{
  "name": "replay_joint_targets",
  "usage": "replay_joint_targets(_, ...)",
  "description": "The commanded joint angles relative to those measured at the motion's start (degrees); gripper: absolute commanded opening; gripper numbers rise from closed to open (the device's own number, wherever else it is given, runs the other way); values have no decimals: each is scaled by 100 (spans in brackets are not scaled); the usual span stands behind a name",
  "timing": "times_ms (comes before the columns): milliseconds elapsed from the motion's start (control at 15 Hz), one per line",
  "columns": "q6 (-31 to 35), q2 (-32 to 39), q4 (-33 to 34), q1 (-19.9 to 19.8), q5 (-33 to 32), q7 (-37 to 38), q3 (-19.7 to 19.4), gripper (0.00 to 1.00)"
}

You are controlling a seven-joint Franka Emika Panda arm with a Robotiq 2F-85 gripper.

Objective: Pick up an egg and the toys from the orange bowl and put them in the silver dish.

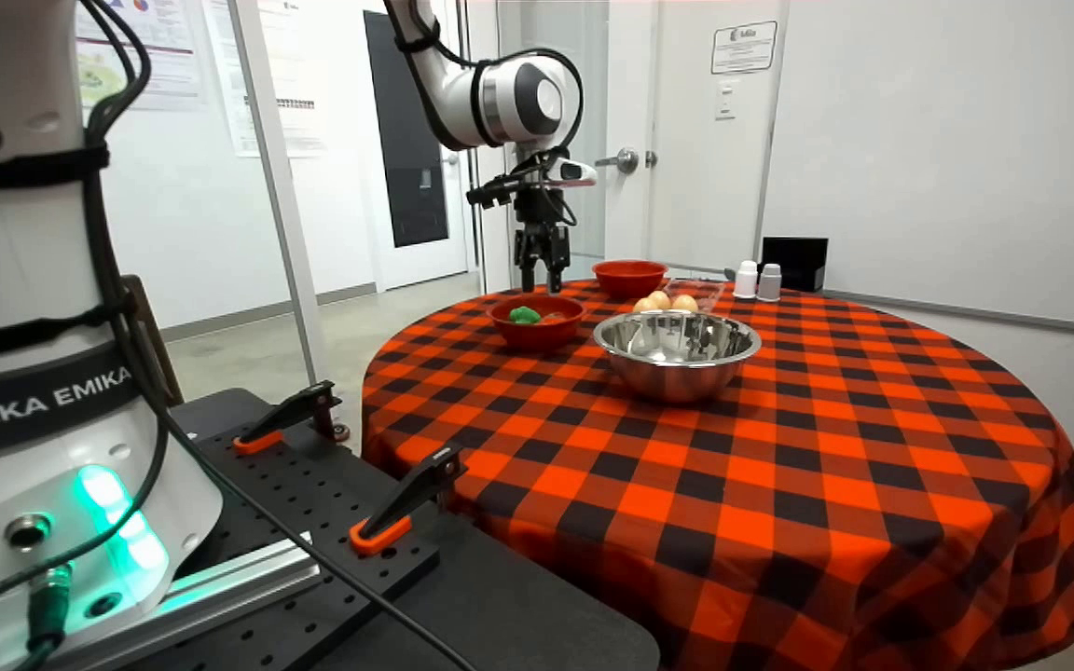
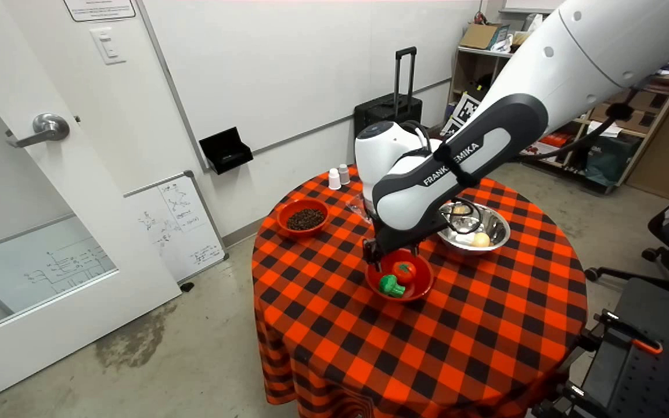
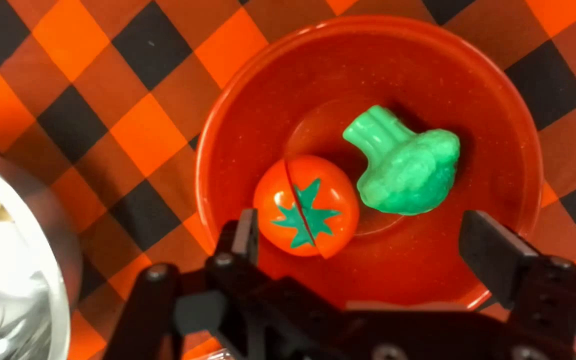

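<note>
The orange bowl (image 1: 542, 339) (image 2: 427, 281) (image 3: 328, 75) holds two toys. One is a green broccoli (image 1: 524, 316) (image 2: 391, 285) (image 3: 408, 170), the other a red tomato (image 2: 405, 272) (image 3: 305, 205) with a green star. My gripper (image 1: 542, 280) (image 3: 360, 220) is open and empty above this bowl. In the wrist view its left finger appears beside the tomato, its right finger over bare bowl. The silver dish (image 1: 677, 377) (image 2: 506, 231) (image 3: 50, 260) stands beside the bowl. An egg (image 2: 481, 240) shows inside it. Several pale eggs (image 1: 684, 304) show at its far rim; I cannot tell whether inside or behind.
Another orange bowl (image 1: 628, 287) (image 2: 283, 212) holds small brown pieces (image 2: 305, 219). A clear plastic carton (image 1: 697, 293) and two small white cups (image 1: 746, 280) (image 1: 769, 282) stand at the back of the round table with a checked cloth (image 1: 779, 540). The arm hides part of the dish in an exterior view.
</note>
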Motion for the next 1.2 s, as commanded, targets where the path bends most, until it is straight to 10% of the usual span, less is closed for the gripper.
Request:
replay_joint_targets(0, -193, 405, 481, 126, 228, 343, -104, 100)
replay_joint_targets(1133, -1435, 1141, 1418, -54, 1085, 1024, 20, 100)
